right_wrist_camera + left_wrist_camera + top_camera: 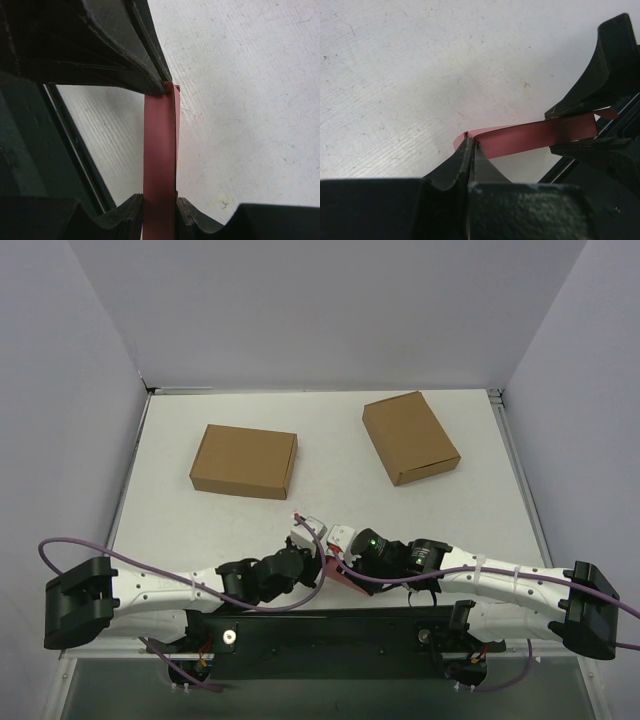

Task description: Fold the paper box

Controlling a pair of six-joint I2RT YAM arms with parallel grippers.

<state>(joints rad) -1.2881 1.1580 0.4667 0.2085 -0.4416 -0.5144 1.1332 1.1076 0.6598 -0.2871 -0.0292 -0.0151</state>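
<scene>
The paper box (348, 582) is a slim pink box held just above the table's near edge, between both arms. In the left wrist view my left gripper (471, 143) is shut, pinching the end edge of the pink paper box (530, 140). The right gripper's black fingers (592, 95) clamp its other end there. In the right wrist view my right gripper (160, 210) is shut on the paper box (160, 150), which runs straight up to the left gripper's fingers (125, 55). From above, the left gripper (324, 561) and right gripper (342, 567) meet closely and hide most of the box.
Two brown cardboard boxes lie closed on the white table (330, 500): one (244, 460) at mid left, one (410, 437) at the back right. The black base rail (330, 630) runs just on the near side of the held paper box. Grey walls enclose the table.
</scene>
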